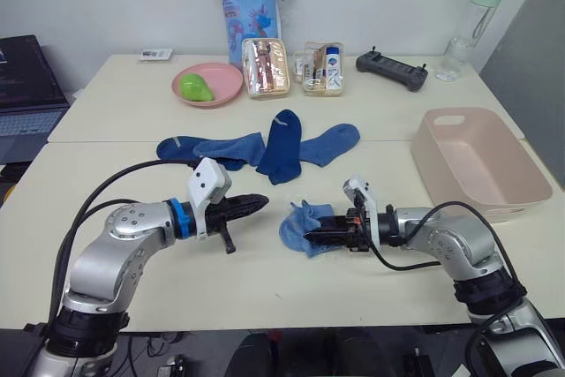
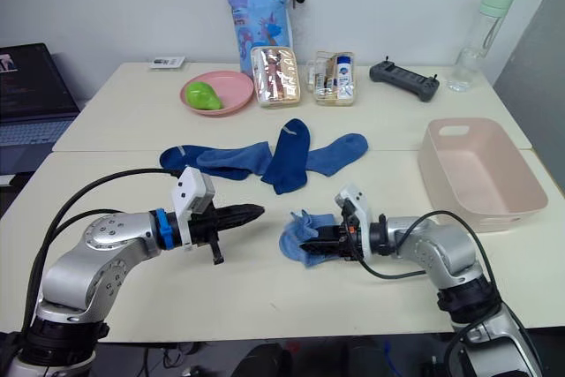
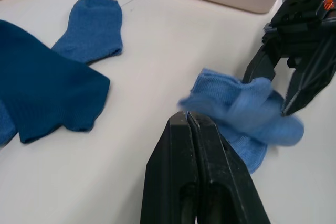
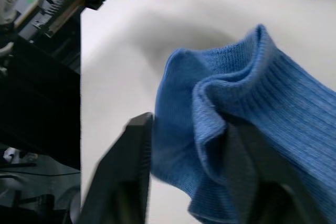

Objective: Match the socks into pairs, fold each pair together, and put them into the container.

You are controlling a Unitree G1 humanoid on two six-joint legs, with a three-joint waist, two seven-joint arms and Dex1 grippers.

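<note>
My right gripper (image 1: 311,237) is opening around the bunched light blue sock (image 1: 301,224) on the near table (image 1: 265,289), one finger on each side of the folds (the knit bulges between them). My left gripper (image 1: 258,203) points at that sock from just beside it, fingers pressed together, holding nothing. Beyond the sock lie four more socks (image 1: 265,149) in an overlapping row. Right of the sock, well apart, stands the pink container (image 1: 481,163).
</note>
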